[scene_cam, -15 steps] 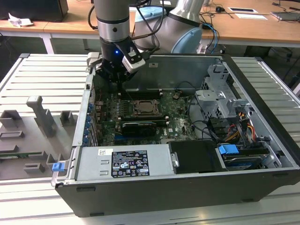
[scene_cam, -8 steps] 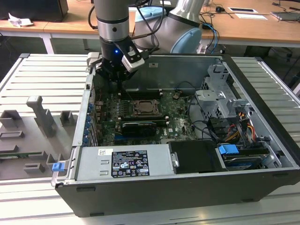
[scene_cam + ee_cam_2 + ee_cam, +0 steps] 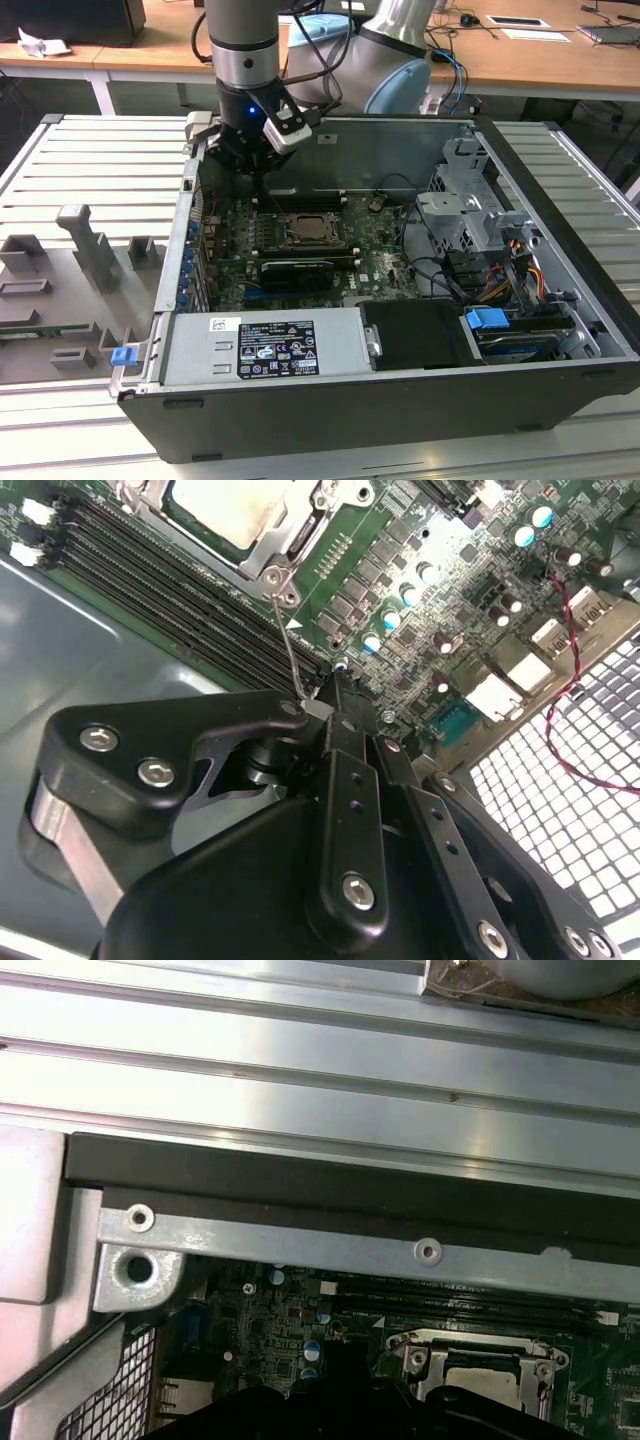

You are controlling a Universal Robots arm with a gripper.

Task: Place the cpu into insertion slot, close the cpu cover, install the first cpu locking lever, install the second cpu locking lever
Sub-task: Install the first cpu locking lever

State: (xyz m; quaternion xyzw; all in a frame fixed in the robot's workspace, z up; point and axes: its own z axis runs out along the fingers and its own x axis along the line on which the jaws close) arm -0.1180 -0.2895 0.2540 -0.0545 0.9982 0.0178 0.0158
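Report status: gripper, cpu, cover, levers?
Gripper shut, tips at a locking lever's free end. Cpu seated, cpu cover down over it. Memory slots close beside the lever.

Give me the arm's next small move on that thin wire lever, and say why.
Likely ease the locking lever down and in toward the edge of the cpu cover. In the second wrist view the tip of the gripper meets the lever's free end, which juts out over the memory slots rather than lying along the cover. The cpu already sits beneath that cover.
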